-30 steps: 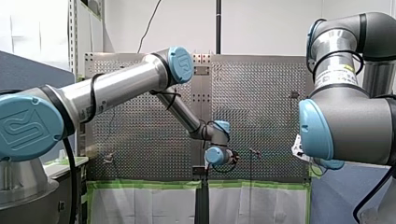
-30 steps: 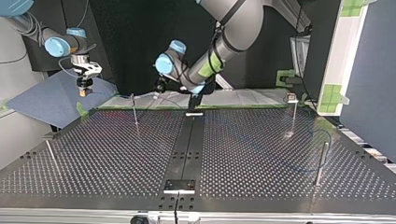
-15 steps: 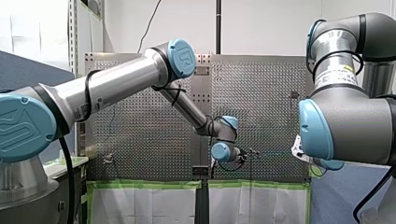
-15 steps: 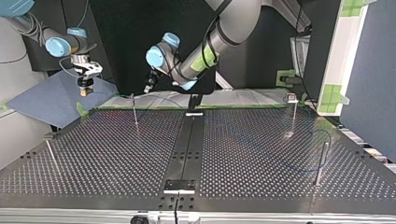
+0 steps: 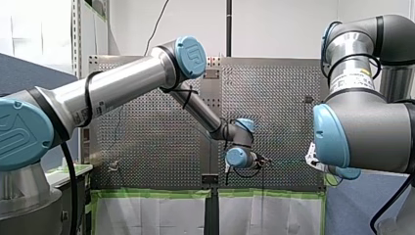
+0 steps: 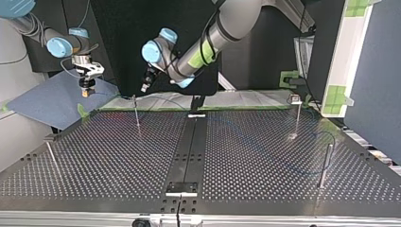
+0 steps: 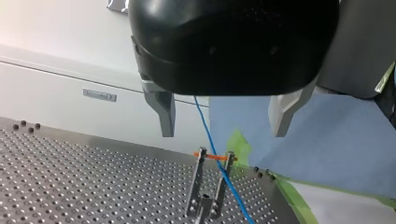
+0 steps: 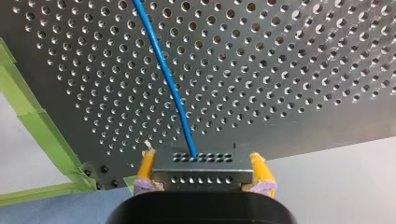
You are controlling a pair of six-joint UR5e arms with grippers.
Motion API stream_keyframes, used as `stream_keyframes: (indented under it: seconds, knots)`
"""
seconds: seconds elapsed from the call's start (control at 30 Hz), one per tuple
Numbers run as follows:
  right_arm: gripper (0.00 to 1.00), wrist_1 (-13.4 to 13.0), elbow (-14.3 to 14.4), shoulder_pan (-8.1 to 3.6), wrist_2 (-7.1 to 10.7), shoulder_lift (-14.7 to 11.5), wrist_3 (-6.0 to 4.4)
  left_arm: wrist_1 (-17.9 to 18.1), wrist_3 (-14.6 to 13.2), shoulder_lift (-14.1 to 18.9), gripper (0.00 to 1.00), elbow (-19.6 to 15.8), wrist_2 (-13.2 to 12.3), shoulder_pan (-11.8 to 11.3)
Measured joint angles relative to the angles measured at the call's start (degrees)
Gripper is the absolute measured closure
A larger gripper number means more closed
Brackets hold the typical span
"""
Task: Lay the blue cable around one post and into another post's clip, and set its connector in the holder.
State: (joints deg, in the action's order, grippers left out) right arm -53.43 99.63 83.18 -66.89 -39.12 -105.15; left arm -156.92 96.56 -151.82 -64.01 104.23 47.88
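Note:
My right gripper [image 8: 203, 184] has its yellow pads [image 8: 146, 168] shut on the cable's grey metal connector [image 8: 201, 169]. The blue cable [image 8: 163, 74] runs from it out over the perforated plate. In the top view this gripper [image 6: 85, 91] hangs off the table's far left corner. My left gripper [image 7: 223, 134] is open with nothing between its metal fingers [image 7: 164, 114]. Ahead of and below it stands a forked clip post [image 7: 209, 186] with an orange band. The blue cable [image 7: 212, 144] passes through the fork. In the top view my left gripper [image 6: 144, 87] hovers above that post [image 6: 136, 111].
Other thin posts stand at the top view's right [image 6: 296, 116], near right [image 6: 324, 165] and near left [image 6: 51, 155]. A black strip [image 6: 189, 146] with a small bracket [image 6: 181, 188] runs down the table's middle. Green tape [image 6: 156, 109] lines the far edge, and a blue mat [image 6: 52, 101] lies beyond the corner.
My left arm has swung toward the top view's left and a little up, bringing its gripper over the clip post. My right gripper has stayed put with the connector.

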Motion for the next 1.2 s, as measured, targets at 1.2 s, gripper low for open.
stream_keyframes:
  seconds: [1.2]
  knots:
    - [0.83,0.68,-0.75,0.16,0.26,1.31,0.10,-2.02,0.63,0.01,0.00,1.82,4.83,1.64]
